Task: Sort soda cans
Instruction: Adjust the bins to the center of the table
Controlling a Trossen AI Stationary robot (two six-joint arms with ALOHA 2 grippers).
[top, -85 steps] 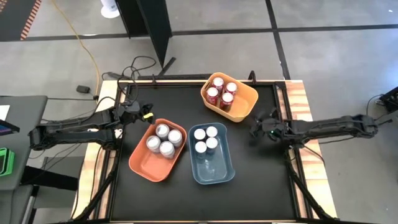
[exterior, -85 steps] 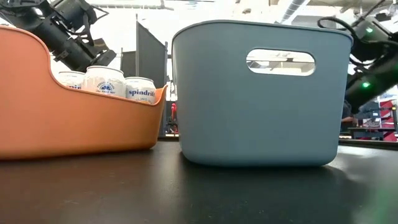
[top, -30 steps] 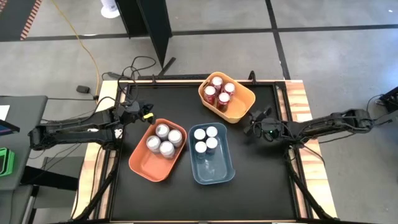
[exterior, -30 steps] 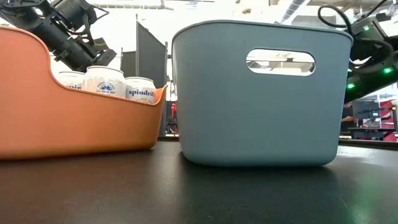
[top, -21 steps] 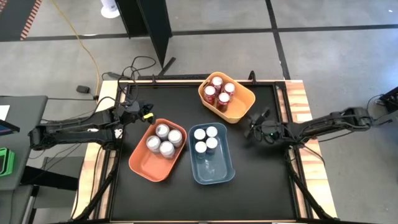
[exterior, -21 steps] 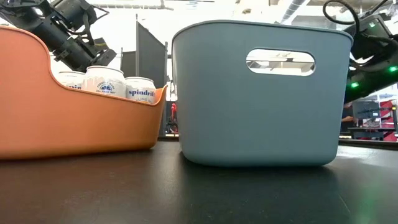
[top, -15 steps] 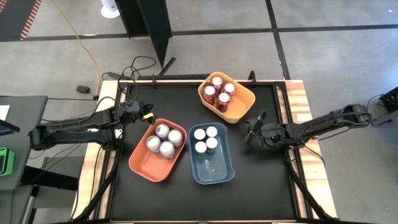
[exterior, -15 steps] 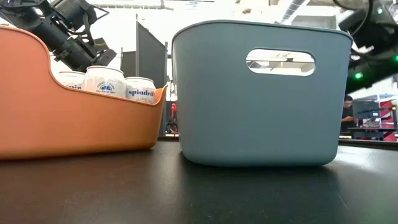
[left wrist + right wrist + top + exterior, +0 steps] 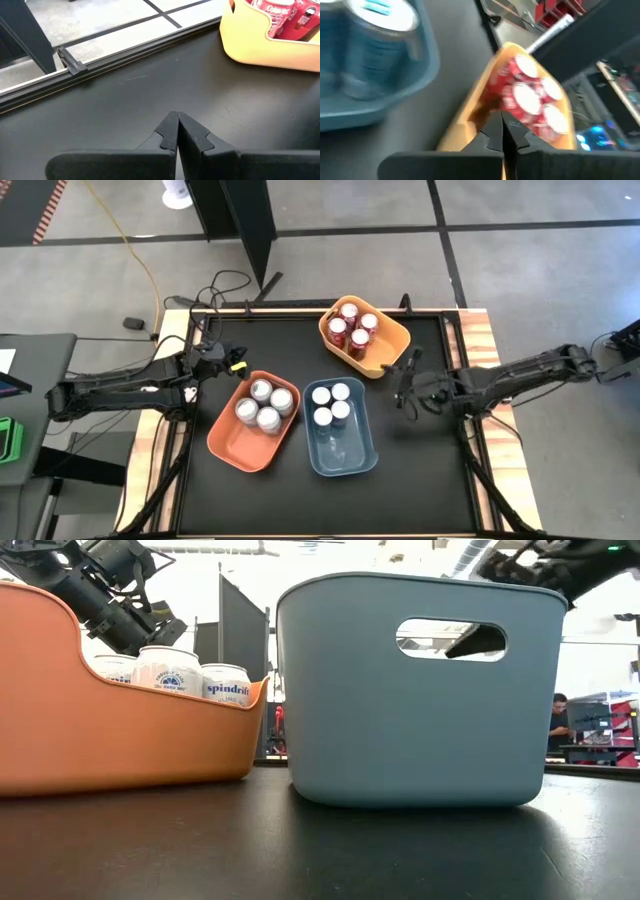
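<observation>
While its two dark fingers are pressed together with nothing between them, the right pincer [image 9: 405, 387] hangs over the matte black desk [image 9: 420, 470], just beside the near corner of the yellow bin [image 9: 392, 338] and to the right of the blue bin [image 9: 355, 455]. Its wrist view looks past the closed tips at the yellow bin's rounded plastic wall and the silver tops of the red cans [image 9: 530, 97] packed inside.

Four red soda cans [image 9: 352, 330] stand in that yellow bin at the far middle of the desk. The blue bin holds four blue cans [image 9: 331, 403] clustered at its far end. Left of it, the orange bin [image 9: 232, 445], set at a slant, holds four white cans [image 9: 260, 405] with printed labels [image 9: 165, 675]. All three bins are smooth moulded plastic with rounded corners; the blue one has an oval handle slot [image 9: 450, 640].

The left pincer [image 9: 236, 364] is also closed and empty, hovering near the desk's left edge just beyond the orange bin.

Light wooden strips [image 9: 490, 370] edge the desk on both sides. Around it lies grey concrete floor [image 9: 520, 270] with dark seams, a yellow cable [image 9: 140, 260] and a dark upright panel [image 9: 245, 225]. In the low view a person [image 9: 560, 725] shows far off.
</observation>
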